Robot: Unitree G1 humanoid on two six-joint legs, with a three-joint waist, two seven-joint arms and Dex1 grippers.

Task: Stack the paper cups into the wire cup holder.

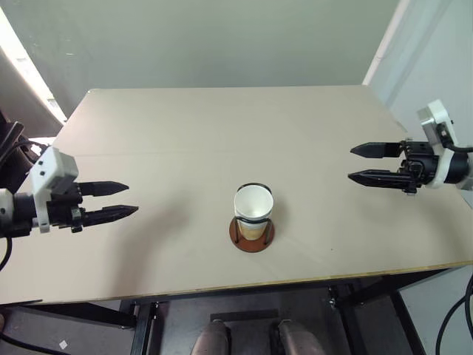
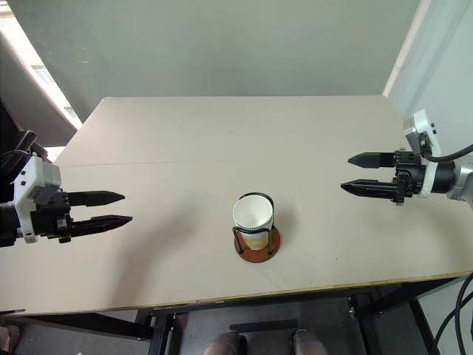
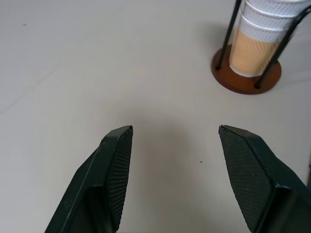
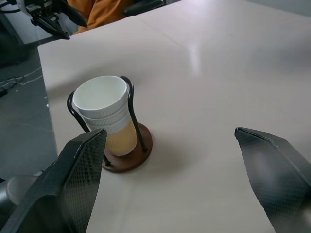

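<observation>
- Nearest to the front edge of the bench, about in the middle, stands the wire cup holder on its round reddish-brown base.
- Inside the holder sit the paper cups, one nested in the other. In the right wrist view I count three white rims, one above the other, so all three cups seem to be in the stack. The top cup leans a little against the wire loops.
- I see no other cup lying on the bench, so I judge the stacking itself as finished.
- A little further back, on the left side, the left gripper hangs above the bench with its fingers apart and nothing between them. It is well apart from the holder.
- On the right side, somewhat further still, the right gripper also has its fingers spread wide and carries nothing. It too is well apart from the holder.
- What is left, as I judge it, is perhaps only to bring the arms to rest.
</observation>
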